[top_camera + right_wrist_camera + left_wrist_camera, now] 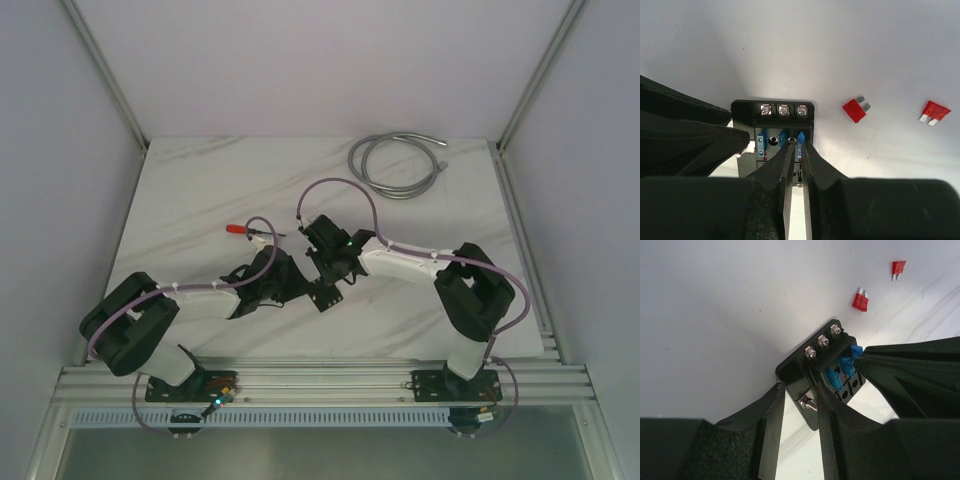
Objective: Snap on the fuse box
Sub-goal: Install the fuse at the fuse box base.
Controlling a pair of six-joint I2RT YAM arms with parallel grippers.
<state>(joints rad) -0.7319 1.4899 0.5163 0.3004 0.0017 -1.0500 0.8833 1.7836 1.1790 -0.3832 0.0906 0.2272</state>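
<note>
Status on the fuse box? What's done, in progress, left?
Done: two blue fuses sit in slots of the fuse box. In hand: the left gripper clamps the box's end, and the right gripper has its tips either side of a third blue fuse at its slot; I cannot tell if it is seated. Left: two red fuses lie loose on the table.

Work surface: white marble-pattern table (200, 200).
Lying on it: coiled grey hose (397, 163) at the far right, red-handled screwdriver (240, 229) left of centre, black fuse box (772, 120) near centre, one red fuse (856, 109) beside the box, second red fuse (933, 112) further out.
</note>
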